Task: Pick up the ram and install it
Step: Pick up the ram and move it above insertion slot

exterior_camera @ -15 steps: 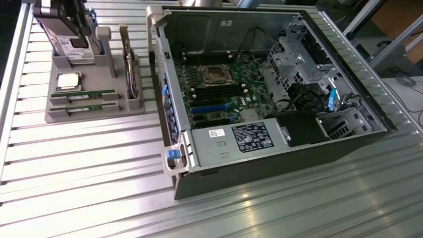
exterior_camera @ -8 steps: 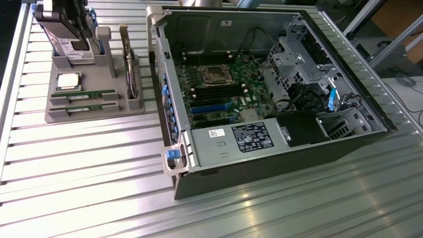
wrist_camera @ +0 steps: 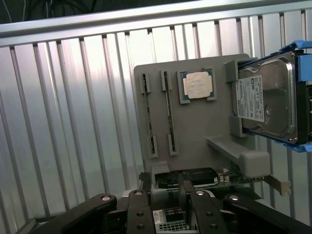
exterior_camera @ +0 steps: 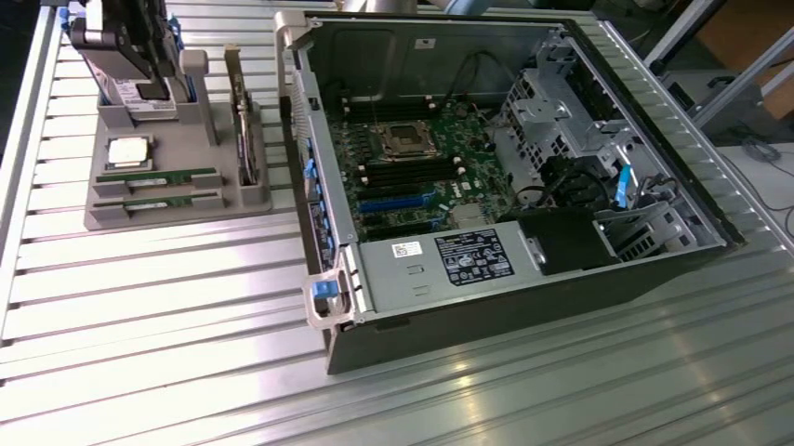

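Two green ram sticks [exterior_camera: 159, 174] [exterior_camera: 159, 199] lie side by side in slots of the grey holder tray [exterior_camera: 186, 216], at the exterior view's left. In the wrist view I see them edge-on as thin strips [wrist_camera: 147, 114] [wrist_camera: 168, 112] on the same tray [wrist_camera: 195, 126]. My gripper [wrist_camera: 168, 197] hangs well above the tray, on the side where the upright card stands, apart from both sticks. Its dark fingers [wrist_camera: 139, 209] stand open with nothing held. The open computer case [exterior_camera: 496, 186] shows its motherboard with long black memory slots [exterior_camera: 397, 174].
On the tray a silver processor chip [exterior_camera: 128, 151] [wrist_camera: 197, 85] lies beside the sticks. A hard drive in a blue caddy [wrist_camera: 265, 97] [exterior_camera: 125, 56] stands upright there, and an expansion card [exterior_camera: 244, 139] stands on edge. The case's wall [exterior_camera: 297, 139] rises beside the tray on the ribbed metal table [exterior_camera: 149, 325].
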Available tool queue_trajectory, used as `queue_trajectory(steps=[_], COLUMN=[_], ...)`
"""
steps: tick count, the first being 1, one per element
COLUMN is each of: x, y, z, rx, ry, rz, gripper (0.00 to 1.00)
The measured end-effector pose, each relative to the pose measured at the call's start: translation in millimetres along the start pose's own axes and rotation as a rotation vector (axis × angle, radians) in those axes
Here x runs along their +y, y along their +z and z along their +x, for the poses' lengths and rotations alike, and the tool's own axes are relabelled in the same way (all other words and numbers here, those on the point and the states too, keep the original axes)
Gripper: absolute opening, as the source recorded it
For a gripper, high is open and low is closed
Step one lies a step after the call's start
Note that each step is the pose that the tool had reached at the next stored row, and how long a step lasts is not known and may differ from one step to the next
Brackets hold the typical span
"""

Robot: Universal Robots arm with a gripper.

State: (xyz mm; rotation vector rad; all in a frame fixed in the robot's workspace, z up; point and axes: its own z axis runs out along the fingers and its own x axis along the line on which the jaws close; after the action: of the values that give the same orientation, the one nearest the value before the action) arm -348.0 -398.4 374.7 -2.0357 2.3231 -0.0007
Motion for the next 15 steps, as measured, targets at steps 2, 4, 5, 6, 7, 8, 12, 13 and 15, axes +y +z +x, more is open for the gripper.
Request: queue_trajectory(steps=[2,4,5,6,7,8,12,13,15], x=[0.1,0.1,0.2,0.2,0.2,0.3,0.4,0.5,0.5], y=[1.7,3.7,4.3,5.5,7.0,8.0,13.1,14.1,16.1], z=[0.1,0.2,0.2,0.2,0.3,0.3,0.5,0.6,0.7], rx=[0.0,0.0,0.0,0.0,0.0,0.0,0.0,0.0,0.0], ry=[0.0,0.0,0.0,0.0,0.0,0.0,0.0,0.0,0.0], rz=[0.0,0.0,0.0,0.0,0.0,0.0,0.0,0.0,0.0], gripper=[0.36,0.36,0.36,0.36,0.36,0.36,0.36,0.36,0.36])
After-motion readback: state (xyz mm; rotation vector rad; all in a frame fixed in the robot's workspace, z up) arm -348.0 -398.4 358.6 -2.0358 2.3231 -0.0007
